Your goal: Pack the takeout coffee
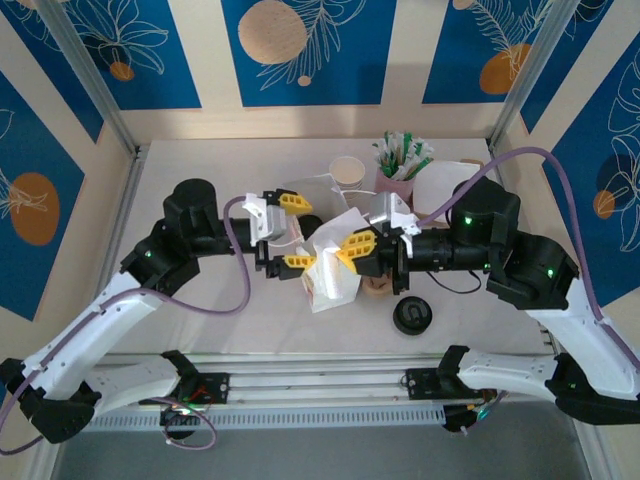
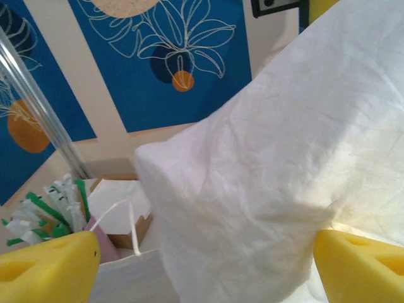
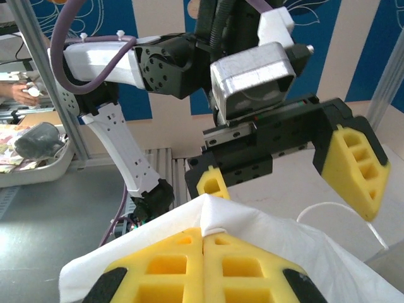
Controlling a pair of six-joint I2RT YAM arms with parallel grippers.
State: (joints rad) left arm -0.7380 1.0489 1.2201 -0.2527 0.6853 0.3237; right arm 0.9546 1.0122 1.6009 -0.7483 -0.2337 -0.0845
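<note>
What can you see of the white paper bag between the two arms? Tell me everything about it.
The white paper bag stands open below a loose, crumpled white sheet and has a thin white cord handle near its rim. It sits mid-table between the arms. The right pincer is shut on the loose sheet, pinching a fold between yellow pads. The left pincer is open, one finger on either side of the sheet; whether they touch it is unclear.
</note>
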